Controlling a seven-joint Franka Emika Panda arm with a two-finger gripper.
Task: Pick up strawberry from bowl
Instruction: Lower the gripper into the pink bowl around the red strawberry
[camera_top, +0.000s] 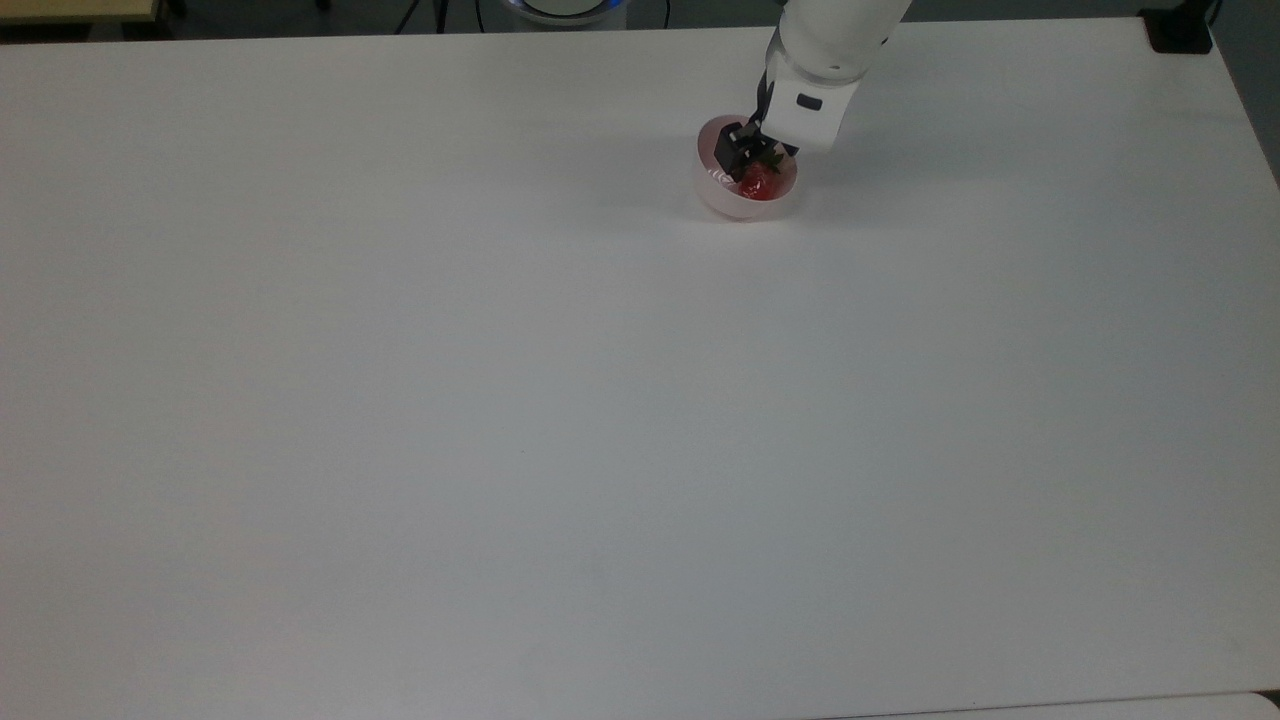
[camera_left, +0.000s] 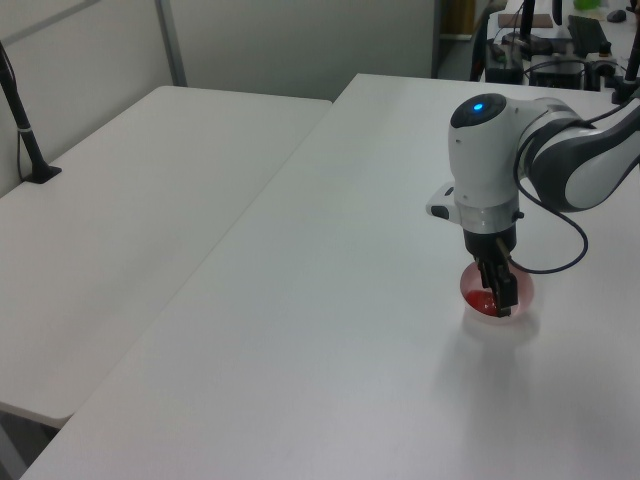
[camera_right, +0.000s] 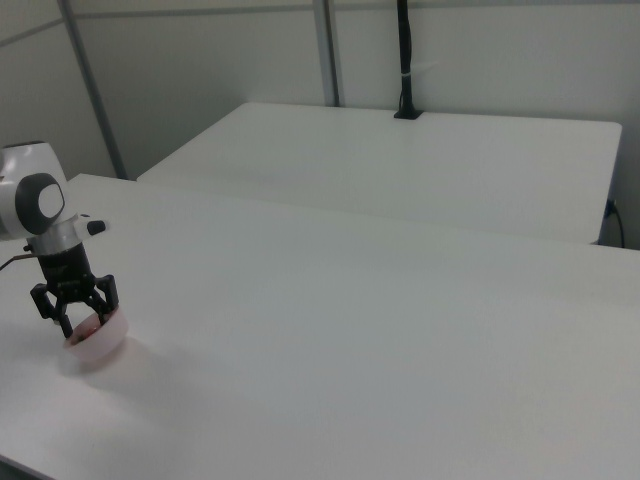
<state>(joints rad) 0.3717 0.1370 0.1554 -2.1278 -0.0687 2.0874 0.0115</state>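
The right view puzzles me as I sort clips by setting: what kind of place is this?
Probably a lab or office workroom: plain white tables pushed together, grey partition walls, and a white robot arm over a small pale pink plastic bowl.

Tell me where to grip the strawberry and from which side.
Grip the strawberry across its red body, coming straight down from above: the bowl walls block its sides. The gripper already straddles it, fingers open.
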